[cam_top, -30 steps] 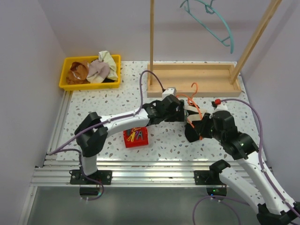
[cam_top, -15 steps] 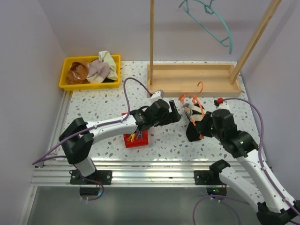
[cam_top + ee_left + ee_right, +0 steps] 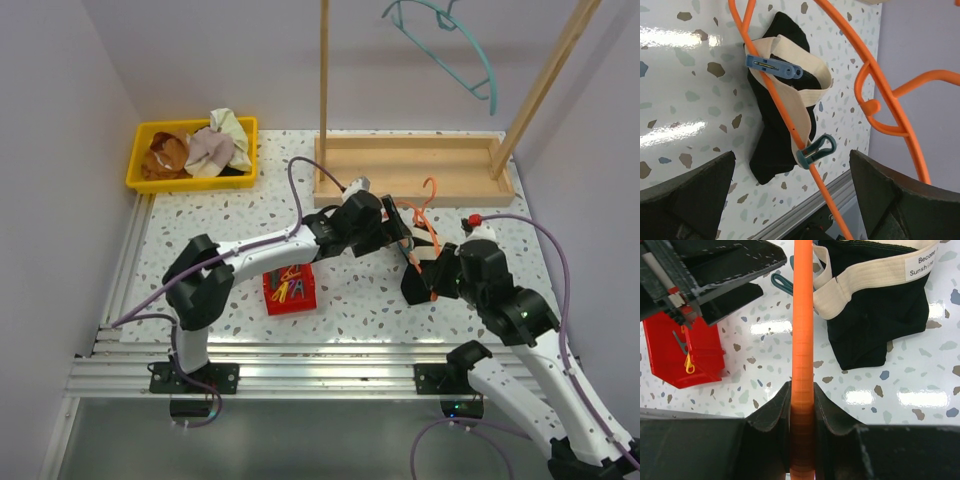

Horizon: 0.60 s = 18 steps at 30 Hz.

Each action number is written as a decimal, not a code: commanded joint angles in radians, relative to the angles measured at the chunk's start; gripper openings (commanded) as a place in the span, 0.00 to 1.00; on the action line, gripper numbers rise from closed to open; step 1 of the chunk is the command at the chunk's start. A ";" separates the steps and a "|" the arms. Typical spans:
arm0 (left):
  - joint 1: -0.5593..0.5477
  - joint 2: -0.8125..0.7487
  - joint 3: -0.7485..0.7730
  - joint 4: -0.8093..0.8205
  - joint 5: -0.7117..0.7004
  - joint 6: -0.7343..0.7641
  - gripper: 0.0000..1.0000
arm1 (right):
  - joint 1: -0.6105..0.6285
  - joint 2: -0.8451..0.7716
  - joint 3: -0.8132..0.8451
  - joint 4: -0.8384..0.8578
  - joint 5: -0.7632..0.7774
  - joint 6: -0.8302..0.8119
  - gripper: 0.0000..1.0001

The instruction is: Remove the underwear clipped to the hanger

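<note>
Underwear (image 3: 767, 150), black with cream waistband, is pegged to the orange hanger (image 3: 802, 315).

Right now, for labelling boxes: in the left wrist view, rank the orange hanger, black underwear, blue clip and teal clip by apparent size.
1. orange hanger, which runs across the whole frame
2. black underwear
3. blue clip and teal clip: too alike to rank

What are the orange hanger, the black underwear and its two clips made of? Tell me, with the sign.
The orange hanger looks like moulded plastic: smooth, even colour, slight sheen. The black underwear is soft matte fabric; it slumps and folds. Its cream waistband looks like elastic. The blue clip and teal clip are probably plastic: solid, glossy colour.
</note>
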 commanded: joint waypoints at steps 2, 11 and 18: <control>0.004 0.042 0.081 -0.046 0.036 -0.020 1.00 | 0.000 -0.016 0.025 0.005 0.009 -0.012 0.00; 0.004 0.091 0.103 -0.030 0.057 -0.040 1.00 | -0.001 -0.013 0.031 0.010 0.010 -0.015 0.00; 0.004 0.042 -0.023 0.009 0.059 -0.057 1.00 | -0.001 -0.009 0.038 0.010 0.026 -0.010 0.00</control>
